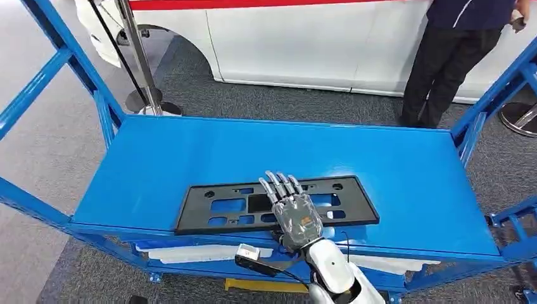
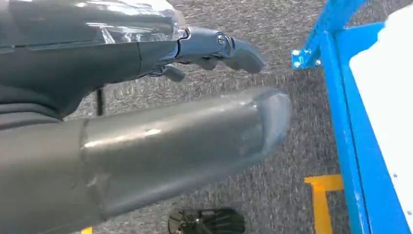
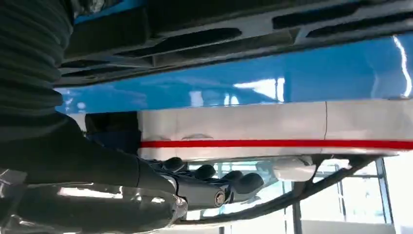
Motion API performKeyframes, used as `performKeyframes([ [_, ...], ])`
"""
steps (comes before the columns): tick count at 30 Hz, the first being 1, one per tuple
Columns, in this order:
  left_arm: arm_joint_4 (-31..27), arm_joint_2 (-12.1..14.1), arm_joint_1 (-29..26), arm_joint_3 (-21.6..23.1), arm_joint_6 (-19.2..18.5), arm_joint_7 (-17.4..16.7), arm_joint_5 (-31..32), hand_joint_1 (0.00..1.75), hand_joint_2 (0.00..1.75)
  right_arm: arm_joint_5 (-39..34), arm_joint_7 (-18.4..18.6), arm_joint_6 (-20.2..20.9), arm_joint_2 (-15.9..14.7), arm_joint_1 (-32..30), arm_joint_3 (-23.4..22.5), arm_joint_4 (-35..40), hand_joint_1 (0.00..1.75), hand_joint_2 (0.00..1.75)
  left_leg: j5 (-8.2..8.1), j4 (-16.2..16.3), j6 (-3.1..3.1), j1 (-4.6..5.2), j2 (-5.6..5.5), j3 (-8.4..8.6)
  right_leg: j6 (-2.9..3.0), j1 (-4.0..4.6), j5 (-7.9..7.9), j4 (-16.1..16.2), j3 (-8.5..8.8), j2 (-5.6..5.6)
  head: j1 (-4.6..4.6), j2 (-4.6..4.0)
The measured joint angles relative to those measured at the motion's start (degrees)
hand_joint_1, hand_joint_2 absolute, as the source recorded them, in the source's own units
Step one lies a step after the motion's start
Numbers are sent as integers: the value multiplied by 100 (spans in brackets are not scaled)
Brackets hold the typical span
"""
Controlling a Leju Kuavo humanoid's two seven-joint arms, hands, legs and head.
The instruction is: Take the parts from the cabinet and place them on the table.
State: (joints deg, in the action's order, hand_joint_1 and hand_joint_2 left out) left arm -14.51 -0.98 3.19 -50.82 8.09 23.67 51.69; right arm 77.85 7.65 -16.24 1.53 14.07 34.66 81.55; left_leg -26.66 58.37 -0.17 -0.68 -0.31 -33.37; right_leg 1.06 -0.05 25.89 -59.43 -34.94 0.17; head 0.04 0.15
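My right hand [image 1: 297,218] reaches over the near edge of the blue table [image 1: 405,183], its palm down above the black plastic part [image 1: 215,206], a long flat frame with cut-out slots. My fingers [image 1: 282,185] are stretched out straight and slightly apart; I cannot tell whether they touch the part, and they are not curled around it. The part lies flat near the table's front edge, its near long side almost at the lip. Beyond it and to both sides the blue top is bare out to the far edge and the slanted blue frame rails [image 1: 101,107]. My left hand [image 2: 214,48] hangs beside the table's frame over grey carpet [image 2: 272,190], fingers loosely extended, holding nothing. A person [image 1: 453,57] stands behind the table by a white vehicle [image 1: 304,44] with a red stripe. I can read no writing.
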Motion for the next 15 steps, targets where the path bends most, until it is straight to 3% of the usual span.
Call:
performKeyframes([
  [2,0,0,-21,-11,0,-2,13,0,0,40,24,39,-15,41,0,-35,0,175,51,-41,85,-28,-6,10,-73,6,-6,11,17,-3,-2,0],
  [4,0,-2,-8,-11,0,-7,40,0,0,68,42,78,-37,93,0,-66,0,175,94,-90,152,-42,13,38,-132,-12,247,-297,-106,-9,2,0],
  [6,0,0,6,-22,4,-24,63,0,0,116,61,120,-68,127,0,-105,0,175,92,-86,171,-35,15,27,-157,-26,703,-1197,-527,-9,0,0],
  [7,0,-2,5,-35,7,-35,72,0,0,177,98,133,-83,129,0,-133,0,175,89,-83,175,-32,16,25,-166,-28,823,-1563,-705,-10,2,0],
  [8,0,-2,3,-52,7,-40,88,0,0,230,140,140,-107,130,0,-162,0,175,85,-79,179,-32,15,26,-169,-30,813,-1723,-788,-10,0,0],
  [9,0,-2,2,-61,7,-48,107,0,0,267,162,146,-129,135,0,-184,0,175,83,-78,179,-31,10,31,-163,-30,681,-1604,-735,-10,2,0],
  [10,0,-2,2,-66,7,-55,114,0,0,282,179,146,-147,152,0,-206,0,175,77,-75,176,-31,4,39,-146,-30,466,-1270,-570,-10,0,0],
  [12,0,-2,5,-76,7,-55,138,0,0,284,201,133,-164,198,-2,-217,0,175,58,-63,149,-28,-4,65,-75,-21,0,-224,-30,-11,2,0],
  [13,0,-11,7,-90,7,-55,166,0,0,284,208,133,-171,228,-9,-219,0,175,33,-33,113,16,-5,52,-49,17,61,21,82,-9,0,0],
  [15,0,-11,6,-109,7,-57,175,0,0,304,217,131,-186,240,-37,-223,0,175,30,-49,58,5,-2,53,-32,32,40,24,63,-6,-2,0],
])
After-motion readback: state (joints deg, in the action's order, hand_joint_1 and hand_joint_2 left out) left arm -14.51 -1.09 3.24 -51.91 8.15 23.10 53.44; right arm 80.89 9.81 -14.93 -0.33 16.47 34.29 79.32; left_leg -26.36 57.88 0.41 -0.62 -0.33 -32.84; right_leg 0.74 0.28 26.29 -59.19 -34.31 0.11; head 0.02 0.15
